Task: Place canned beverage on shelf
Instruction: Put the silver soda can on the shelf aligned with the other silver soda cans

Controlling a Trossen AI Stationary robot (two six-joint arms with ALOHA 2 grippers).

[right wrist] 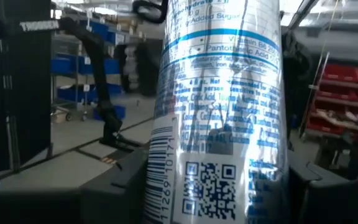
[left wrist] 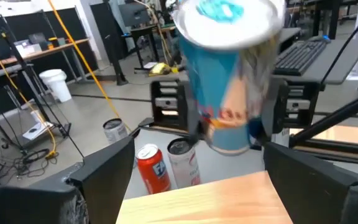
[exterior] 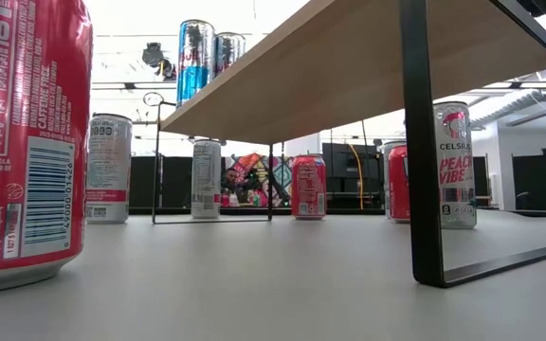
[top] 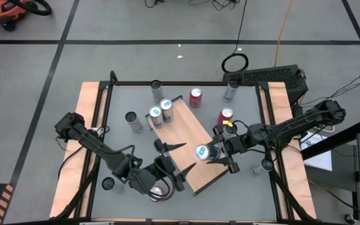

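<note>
The shelf (top: 189, 140) is a light-brown board on a thin black frame, standing raised over the table's middle. Two blue cans (top: 160, 111) stand on its far left end. My right gripper (top: 207, 152) is shut on a blue-and-silver canned beverage (top: 202, 152) above the shelf's right half. In the left wrist view this can (left wrist: 229, 81) hangs over the board (left wrist: 210, 199), tipped top-first toward that camera. My left gripper (top: 179, 159) stands open over the shelf's near part, pointing at the held can and apart from it. My right gripper pinches the can's side wall (left wrist: 263, 124), in its lower half, between its two fingers (left wrist: 283, 106). The fingers come level from the table's right, across the can. The can stands roughly upright, slightly tilted, and is lifted clear of the shelf board.
Loose cans stand around the shelf: red ones (top: 195, 97) (top: 225, 117) and a grey one (top: 231, 90) at the far right, grey ones (top: 132, 120) (top: 155, 86) at the far left. A red can (top: 160, 192) sits under my left arm. Pale wood strips (top: 86, 125) line the table's sides.
</note>
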